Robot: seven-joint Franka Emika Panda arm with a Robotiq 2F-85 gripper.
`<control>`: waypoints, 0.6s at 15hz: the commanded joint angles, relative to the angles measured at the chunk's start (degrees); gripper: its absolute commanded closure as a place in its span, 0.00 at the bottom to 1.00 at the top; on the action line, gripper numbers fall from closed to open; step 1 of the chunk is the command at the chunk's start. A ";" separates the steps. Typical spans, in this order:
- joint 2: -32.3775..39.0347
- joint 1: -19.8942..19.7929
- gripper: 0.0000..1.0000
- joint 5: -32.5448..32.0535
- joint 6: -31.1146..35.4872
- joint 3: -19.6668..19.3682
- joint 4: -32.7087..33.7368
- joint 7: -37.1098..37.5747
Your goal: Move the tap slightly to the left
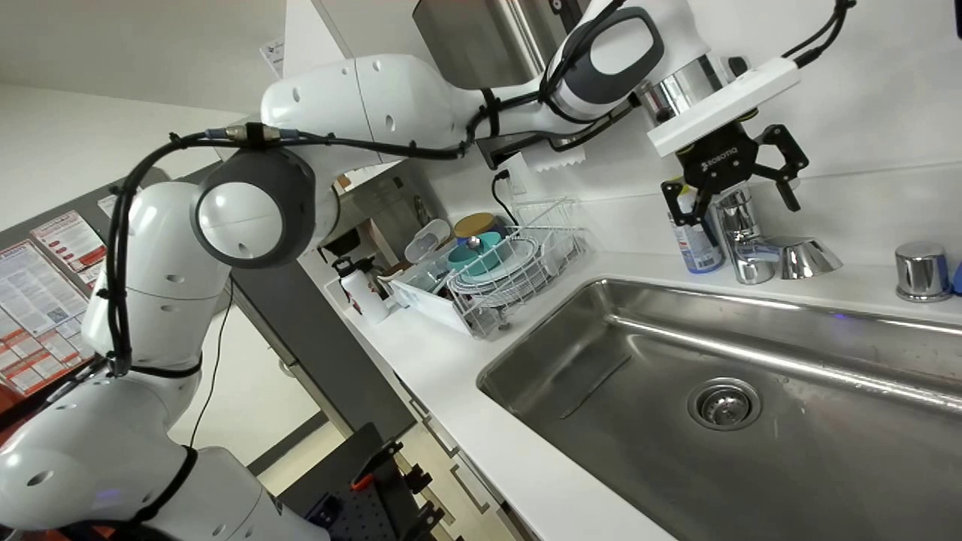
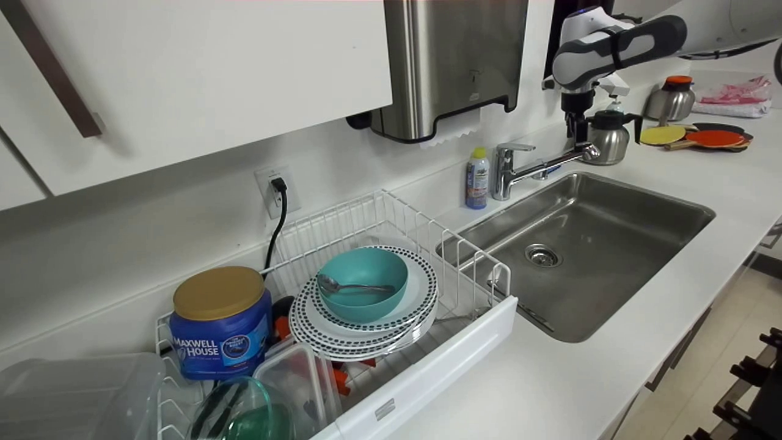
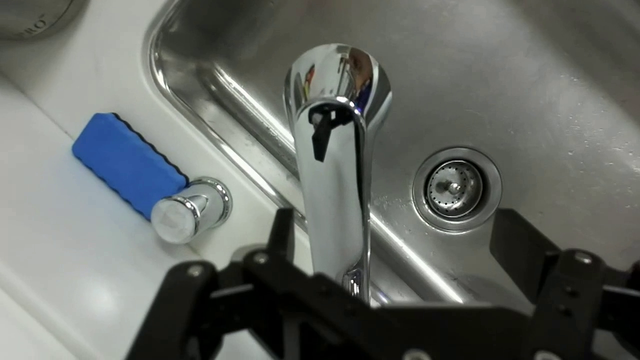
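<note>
Gripper (image 3: 394,230): wrist view, jaws spread wide, nothing pinched.
Tap (image 3: 336,165): wrist view, spout (image 3: 334,210) shows lengthwise between the fingers (image 3: 283,232), tip over the sink (image 3: 450,100). Off-centre, tight by the finger nearer the knob (image 3: 191,212); contact, can't tell. Closing as is likely lands that finger first and shoves the spout before any grip.
Spout: smooth, rounded chrome; a light pinch may slip.
Knob: outboard of that finger; a low, wide pass could clip it.
Bottle (image 1: 697,246): in an exterior view, just beside the tap's base (image 1: 754,267). A finger overlaps it here, depth unclear; a big sweep its way could tip it.
Base: probably the pivot. A straight push instead of an arc would drag the fingers along the spout or strain the mount.
Handle (image 2: 519,147): in an exterior view, above the spout's root, well apart from the gripper, which is at the spout's far end. Bumping it might run water.
Jug (image 2: 611,146): beyond the gripper, gap hard to judge; overshoot that way may knock it.
Left: whose left isn't stated; wrong guess, wrong swing.
</note>
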 commanded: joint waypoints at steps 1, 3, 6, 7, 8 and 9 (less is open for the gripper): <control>4.10 -0.88 0.00 1.55 -2.49 0.49 6.51 -2.91; 5.66 -1.09 0.00 1.59 -2.65 0.34 8.23 -3.48; 7.57 -1.47 0.00 1.66 -3.08 0.34 10.54 -4.12; 8.16 -1.50 0.00 1.62 -3.41 0.29 11.32 -4.42; 8.66 -1.52 0.00 1.60 -3.94 0.25 12.02 -4.53; 9.10 -1.57 0.00 1.67 -4.63 0.32 12.69 -4.70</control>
